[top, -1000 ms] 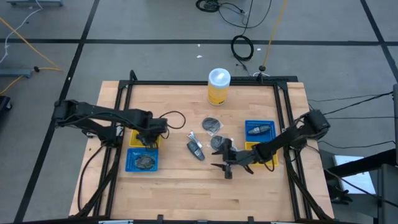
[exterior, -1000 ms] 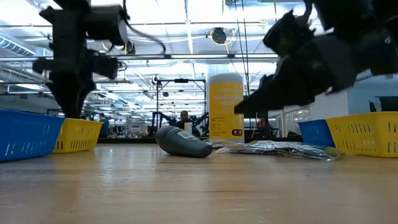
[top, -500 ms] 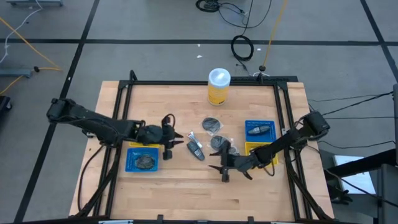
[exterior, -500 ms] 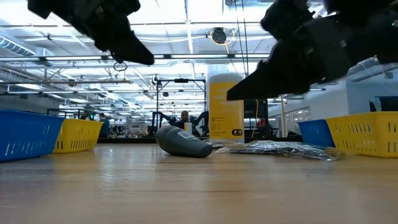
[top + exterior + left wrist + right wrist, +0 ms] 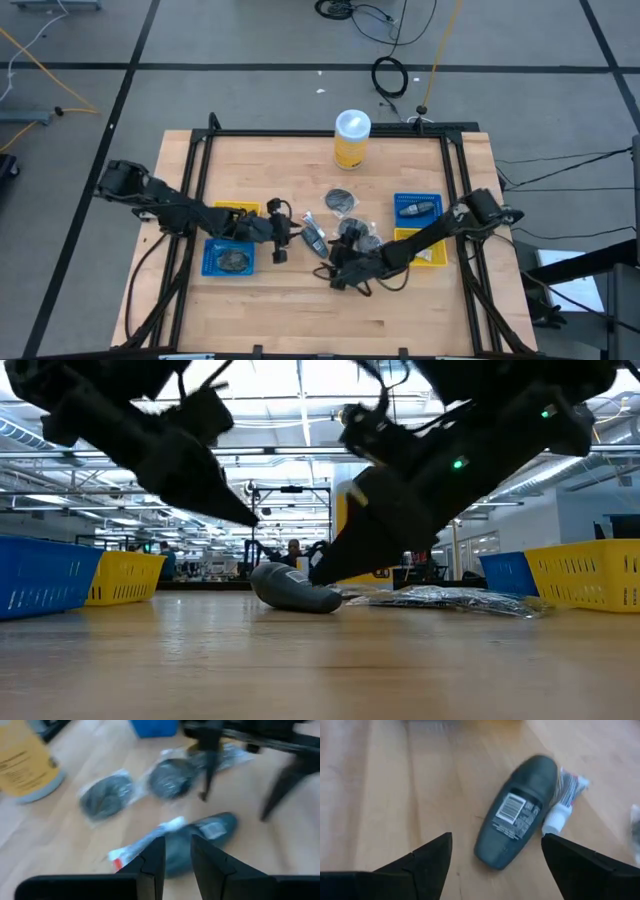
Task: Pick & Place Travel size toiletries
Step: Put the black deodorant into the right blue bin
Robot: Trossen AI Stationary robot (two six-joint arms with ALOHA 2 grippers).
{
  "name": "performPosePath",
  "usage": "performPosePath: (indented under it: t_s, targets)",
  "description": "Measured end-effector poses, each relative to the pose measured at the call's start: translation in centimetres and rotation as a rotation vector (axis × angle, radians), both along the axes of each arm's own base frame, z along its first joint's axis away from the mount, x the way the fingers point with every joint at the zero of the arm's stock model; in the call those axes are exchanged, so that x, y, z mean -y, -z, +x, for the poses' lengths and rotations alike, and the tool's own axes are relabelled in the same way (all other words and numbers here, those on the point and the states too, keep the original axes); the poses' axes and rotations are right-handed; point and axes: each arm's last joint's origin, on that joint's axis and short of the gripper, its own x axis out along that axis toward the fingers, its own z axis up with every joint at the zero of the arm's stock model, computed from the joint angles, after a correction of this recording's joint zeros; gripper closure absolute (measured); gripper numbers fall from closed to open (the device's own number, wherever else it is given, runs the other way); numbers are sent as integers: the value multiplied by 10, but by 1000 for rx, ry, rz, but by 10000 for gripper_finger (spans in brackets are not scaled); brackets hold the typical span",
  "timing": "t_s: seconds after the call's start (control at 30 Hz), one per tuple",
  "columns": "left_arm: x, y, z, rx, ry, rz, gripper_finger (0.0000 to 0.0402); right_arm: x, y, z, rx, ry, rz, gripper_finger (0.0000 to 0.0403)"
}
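We see both arms reaching toward the middle of the pale wooden table [image 5: 300, 300]. The left gripper [image 5: 284, 232] sits just beside the dark-grey oblong bottle with a white barcode label [image 5: 517, 817], its narrow fingers [image 5: 152, 865] close together with a small gap and grasping nothing. The right gripper [image 5: 338, 272] hovers on the bottle's other side; its fingers [image 5: 432, 857] are spread wide and hold nothing.

The bottle lies flat near the table's centre, touching a small whitish tube with a striped body [image 5: 565, 802] along one side. Just beyond these lie two flat round dark-grey discs in clear wrapping [image 5: 137, 790], side by side, one nearer the tall yellow canister with a white lid [image 5: 352, 138] at the table's far edge.

On the left, a blue tray [image 5: 210, 265] holding a dark item adjoins a yellow tray [image 5: 232, 208]. On the right, another blue tray [image 5: 400, 200] contains a grey item and adjoins a second yellow tray [image 5: 436, 258], partly hidden by the right arm.
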Motion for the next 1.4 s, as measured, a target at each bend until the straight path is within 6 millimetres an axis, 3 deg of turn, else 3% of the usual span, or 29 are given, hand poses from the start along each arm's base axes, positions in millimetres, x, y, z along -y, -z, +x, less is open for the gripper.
performPosePath:
  t_s: [0.2, 0.47, 0.8, 1.17, 1.4]
  targets:
    - [-17, 13, 0, -83, -145, 1, 311, -1, 6, 19, 7, 56, 12, 113]
    - [-32, 24, 8, -121, -30, -140, 312, 11, 10, 22, -12, 116, 92, 136]
    - [-22, 41, 18, -110, 67, -155, 311, 19, 16, 19, -65, 89, 116, 143]
    - [-4, 37, 20, -55, 210, -156, 311, 24, 15, 22, -41, 117, 108, 152]
    - [-2, 37, 19, -53, 214, -155, 311, 26, 16, 22, -69, 87, 99, 198]
